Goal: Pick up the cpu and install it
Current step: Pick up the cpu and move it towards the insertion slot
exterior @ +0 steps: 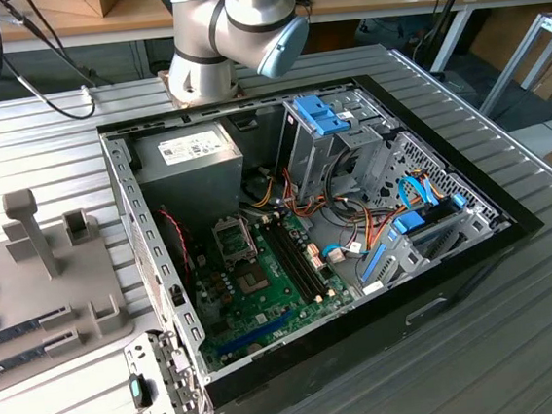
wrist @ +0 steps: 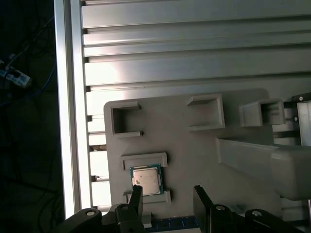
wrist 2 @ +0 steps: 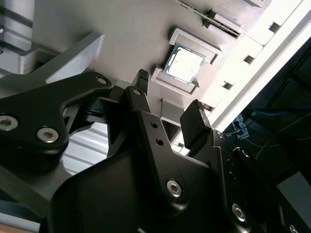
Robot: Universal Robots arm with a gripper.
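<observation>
The cpu is a small square chip with a silvery top and a thin green rim. It lies flat between two low brackets on a grey fixture plate. It also shows in the second wrist view, the cpu in the same cradle. My gripper hovers above the plate, open and holding nothing. One black fingertip overlaps the chip's edge in the picture; the other fingertip stands well to its side. In the second wrist view my gripper is short of the chip. The motherboard's empty socket sits inside the open computer case.
The grey fixture plate lies at the exterior view's left, with a tall post and memory sticks. In the case are a grey power-supply box, a blue drive cage and loose cables. The slotted table's edge runs close to the plate.
</observation>
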